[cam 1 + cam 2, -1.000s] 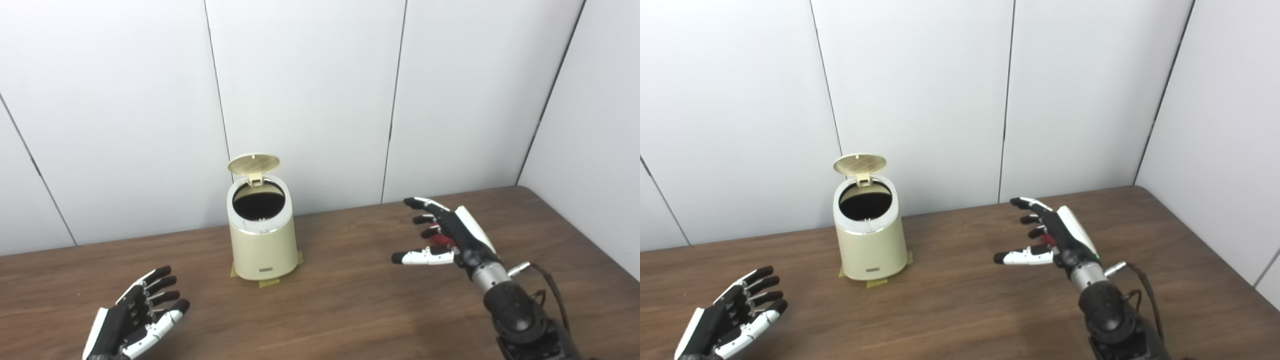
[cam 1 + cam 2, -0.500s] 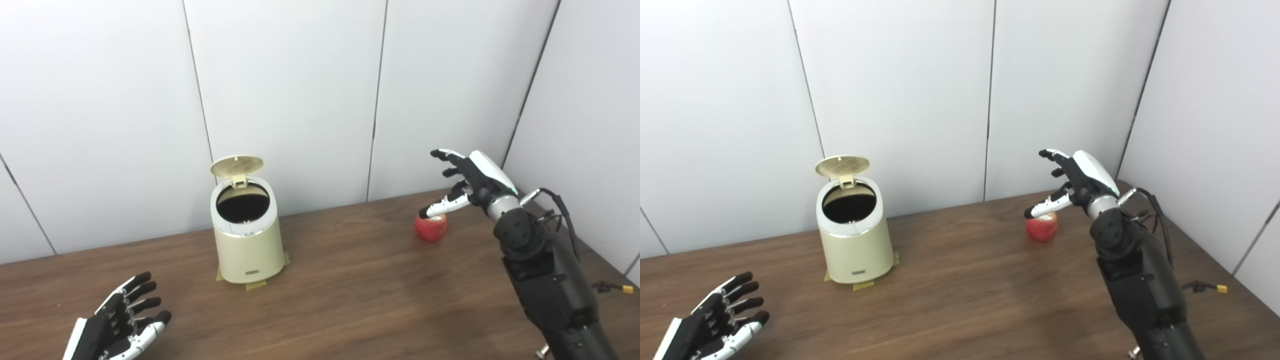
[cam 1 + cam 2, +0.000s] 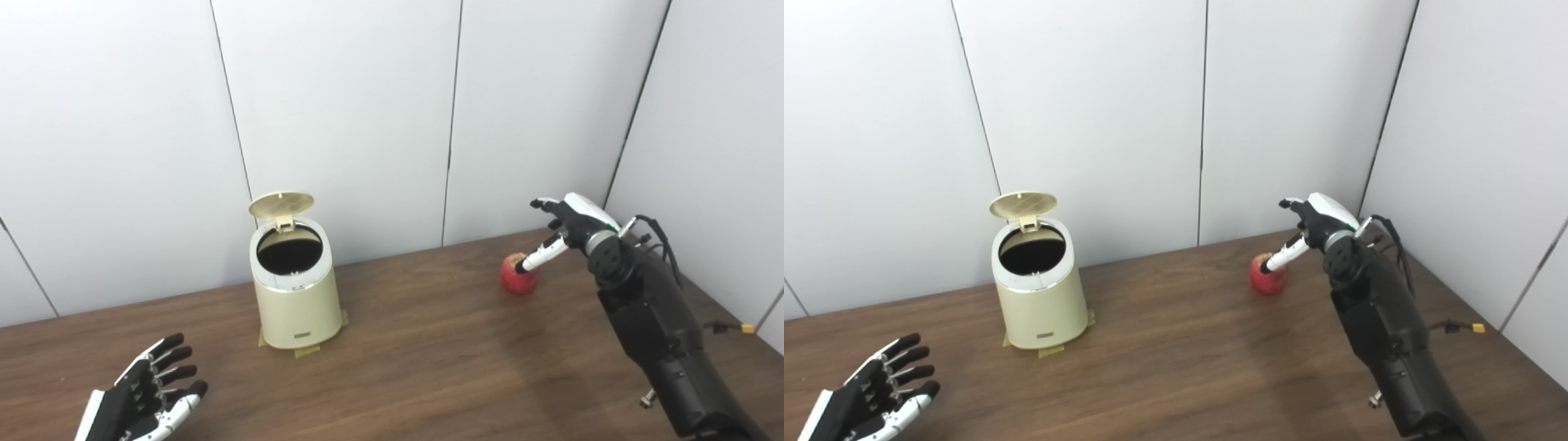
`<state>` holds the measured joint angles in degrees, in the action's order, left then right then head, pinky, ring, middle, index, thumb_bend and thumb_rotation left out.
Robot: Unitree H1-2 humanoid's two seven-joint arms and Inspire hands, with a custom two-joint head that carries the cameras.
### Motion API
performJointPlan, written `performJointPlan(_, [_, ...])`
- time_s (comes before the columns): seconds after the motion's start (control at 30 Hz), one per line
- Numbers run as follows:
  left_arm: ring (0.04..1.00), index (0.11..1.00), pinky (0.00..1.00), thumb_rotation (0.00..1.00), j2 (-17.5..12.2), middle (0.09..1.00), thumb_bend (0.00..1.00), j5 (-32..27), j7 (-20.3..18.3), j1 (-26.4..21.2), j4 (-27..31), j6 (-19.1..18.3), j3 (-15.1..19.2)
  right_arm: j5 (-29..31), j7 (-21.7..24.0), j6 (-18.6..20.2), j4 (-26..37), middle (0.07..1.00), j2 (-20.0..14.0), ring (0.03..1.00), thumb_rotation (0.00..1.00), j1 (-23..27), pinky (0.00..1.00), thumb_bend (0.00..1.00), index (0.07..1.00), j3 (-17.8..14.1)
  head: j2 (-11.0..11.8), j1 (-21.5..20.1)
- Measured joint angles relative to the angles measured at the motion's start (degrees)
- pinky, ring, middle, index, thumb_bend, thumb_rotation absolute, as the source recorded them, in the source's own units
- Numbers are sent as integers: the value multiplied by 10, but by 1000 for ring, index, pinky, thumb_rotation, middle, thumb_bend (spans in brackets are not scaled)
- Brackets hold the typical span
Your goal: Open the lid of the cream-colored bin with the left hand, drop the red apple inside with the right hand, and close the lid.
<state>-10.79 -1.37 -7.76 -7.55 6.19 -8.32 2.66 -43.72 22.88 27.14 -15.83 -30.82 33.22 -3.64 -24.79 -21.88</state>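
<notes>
Sitting at the right of the frame on the worktop (image 3: 429,367), the red apple (image 3: 519,278) is under the right hand (image 3: 566,223), fingers wide. Bin (image 3: 297,288) lid (image 3: 281,204) stands up. Left hand (image 3: 138,401) fingers spread, lower left.

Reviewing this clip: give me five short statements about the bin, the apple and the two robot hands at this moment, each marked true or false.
1. The lid of the cream-colored bin stands open. True.
2. The red apple is inside the bin. False: it sits on the table, to the right of the bin.
3. The right robot hand is open, reaching over the apple. True.
4. The left robot hand holds the lid up. False: it is open near the table's front edge, well away from the bin.
5. The bin lies tipped on its side. False: it stands upright on tape patches.
</notes>
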Motion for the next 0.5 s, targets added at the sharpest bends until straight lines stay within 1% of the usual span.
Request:
performJointPlan(0.07, [742,846,595,0,0,816,492,-1,0,0,1,0,0,6,1,0,-19,931,-2,861,173,7,678,898,900,13,-3,3])
performJointPlan(0.17, [742,844,593,0,0,817,499,-1,0,0,1,-1,0,20,3,0,-37,935,-4,873,152,14,701,884,909,24,-5,4])
performJointPlan(0.27, [736,839,589,0,0,812,502,-1,0,0,2,-1,0,21,19,0,-44,947,-4,889,160,18,732,894,909,29,-6,4])
performJointPlan(0.37, [744,841,597,0,0,818,498,-1,0,0,3,-2,0,28,38,0,-48,949,-4,904,134,21,778,901,911,31,-6,4])
performJointPlan(0.43, [741,837,596,0,0,813,501,-1,0,0,3,-2,0,31,46,0,-49,945,-5,913,139,22,810,901,909,35,-9,7])
performJointPlan(0.5, [730,829,586,0,0,802,509,-1,0,0,4,-3,-1,31,50,0,-57,932,-9,899,181,25,801,889,902,53,-10,6])
